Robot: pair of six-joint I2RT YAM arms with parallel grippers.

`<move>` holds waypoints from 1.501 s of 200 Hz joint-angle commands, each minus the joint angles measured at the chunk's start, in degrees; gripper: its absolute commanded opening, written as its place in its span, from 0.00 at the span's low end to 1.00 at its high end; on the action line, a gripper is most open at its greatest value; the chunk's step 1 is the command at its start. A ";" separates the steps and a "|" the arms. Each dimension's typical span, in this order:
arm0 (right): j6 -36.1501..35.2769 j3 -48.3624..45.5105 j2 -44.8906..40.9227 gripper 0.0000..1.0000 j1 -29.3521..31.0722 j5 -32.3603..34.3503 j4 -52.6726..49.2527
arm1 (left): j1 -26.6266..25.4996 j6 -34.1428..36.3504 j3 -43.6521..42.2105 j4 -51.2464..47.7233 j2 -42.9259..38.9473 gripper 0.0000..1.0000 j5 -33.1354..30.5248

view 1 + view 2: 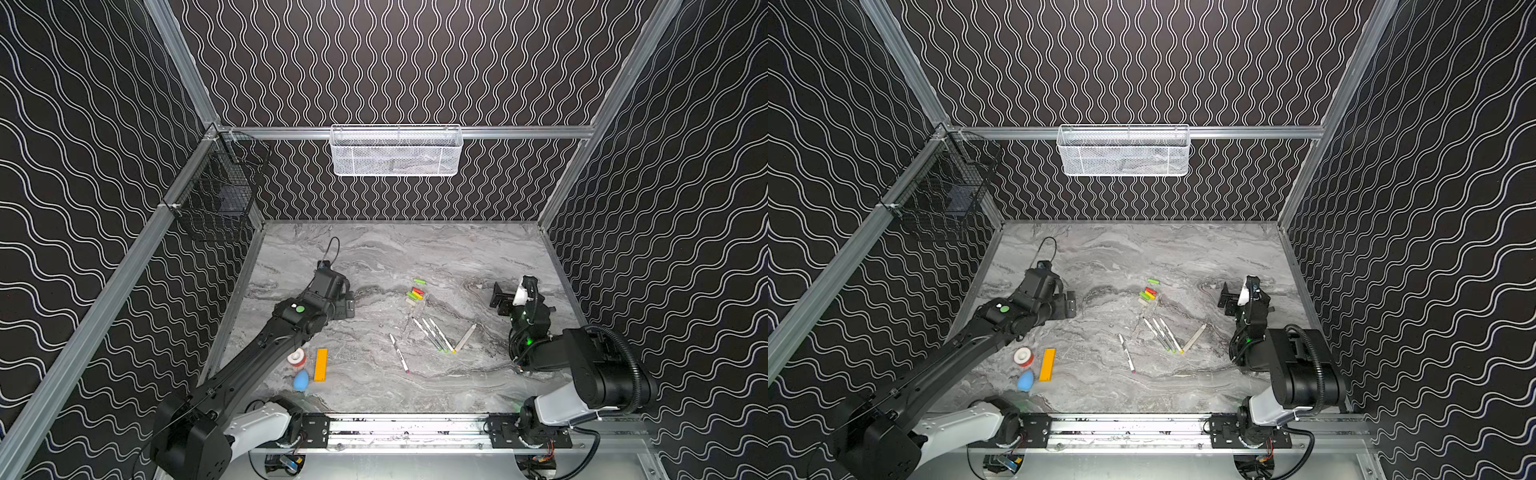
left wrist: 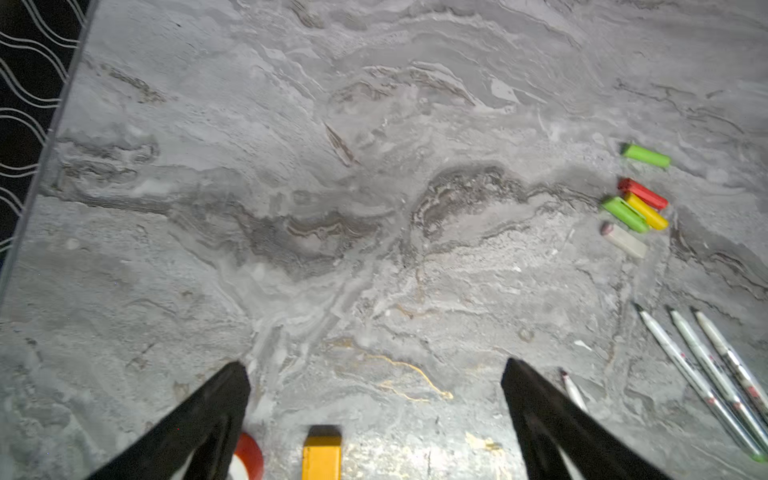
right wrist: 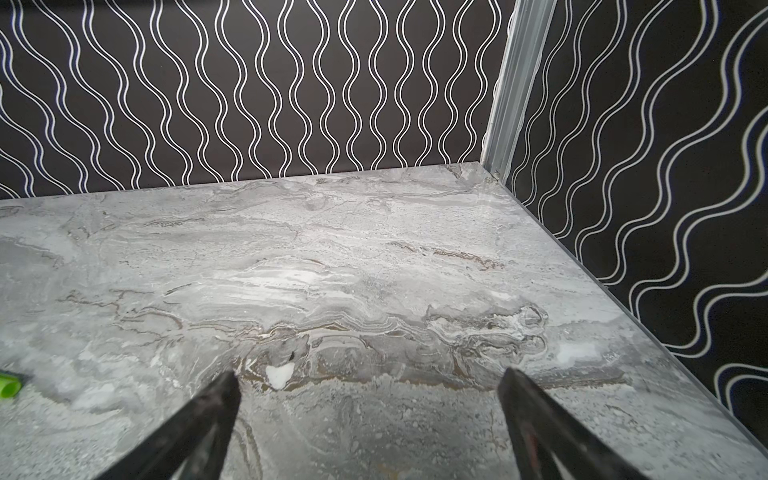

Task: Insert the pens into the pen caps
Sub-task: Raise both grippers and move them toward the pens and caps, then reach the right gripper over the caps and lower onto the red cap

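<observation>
Left wrist view: our left gripper (image 2: 374, 365) wide open, empty; right gripper (image 3: 369, 372) same. No pen picked yet; next we reach right to pens (image 2: 698, 382), pen caps (image 2: 625, 214) lie farther

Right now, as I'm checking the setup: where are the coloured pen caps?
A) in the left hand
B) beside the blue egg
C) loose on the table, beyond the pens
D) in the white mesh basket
C: the pen caps lie clustered on the marble table beyond the pens; the left hand is open and empty.
</observation>
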 commanded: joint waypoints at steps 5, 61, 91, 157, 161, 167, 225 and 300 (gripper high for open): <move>0.37 0.26 0.05 0.99 0.03 -0.26 1.30 | -1.88 -0.94 0.14 1.48 1.88 0.99 2.02; 1.34 0.90 0.15 0.99 -0.39 -0.21 0.05 | -2.44 -1.01 -0.65 5.51 2.80 0.99 8.99; 1.43 2.03 -0.38 0.99 -2.93 -6.17 -2.73 | -2.83 -1.79 -0.80 6.45 4.20 0.99 12.80; -1.65 17.04 -5.40 0.99 1.27 -4.58 -33.67 | -3.28 -0.60 -0.81 10.42 5.62 0.99 13.97; -1.38 18.63 -5.25 0.99 1.80 -4.57 -35.92 | -3.24 -0.37 -0.60 10.48 5.78 0.99 14.06; -0.77 21.26 -4.97 0.99 2.34 -6.47 -40.21 | -3.25 -0.09 -0.28 10.49 5.84 0.99 14.11; -2.08 38.82 2.52 0.99 18.44 -13.85 -65.18 | -2.86 3.50 5.85 8.46 8.54 0.99 15.54; 0.41 56.67 16.69 0.66 27.04 -18.81 -83.24 | 5.17 6.30 11.40 5.37 8.12 0.99 24.05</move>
